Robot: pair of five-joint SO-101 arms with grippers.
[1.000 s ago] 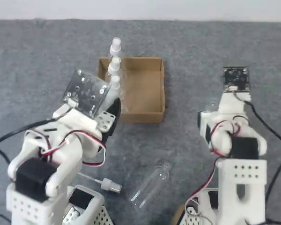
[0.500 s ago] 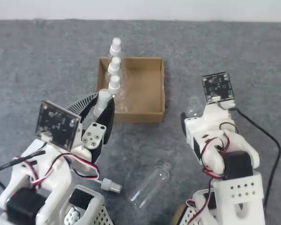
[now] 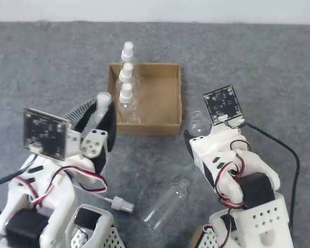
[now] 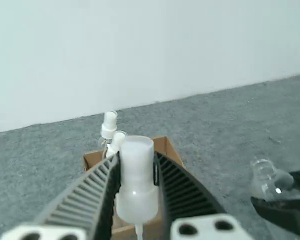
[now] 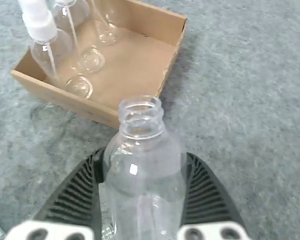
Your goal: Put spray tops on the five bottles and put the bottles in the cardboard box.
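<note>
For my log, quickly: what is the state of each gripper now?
Left gripper: closed on a white plastic spray top.
Right gripper: closed on a clear uncapped plastic bottle.

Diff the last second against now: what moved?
The left tool, shut on a spray top, pulled back from the cardboard box toward its own base. The right tool carried its open bottle sideways toward the box. Nothing grasped or released. Unchanged: three capped bottles in the box, loose bottle and loose spray top between the arms.

Left arm and right arm: white shells, black servos, red-white-black cables. Fingers black, ribbed. Perforated bases.
</note>
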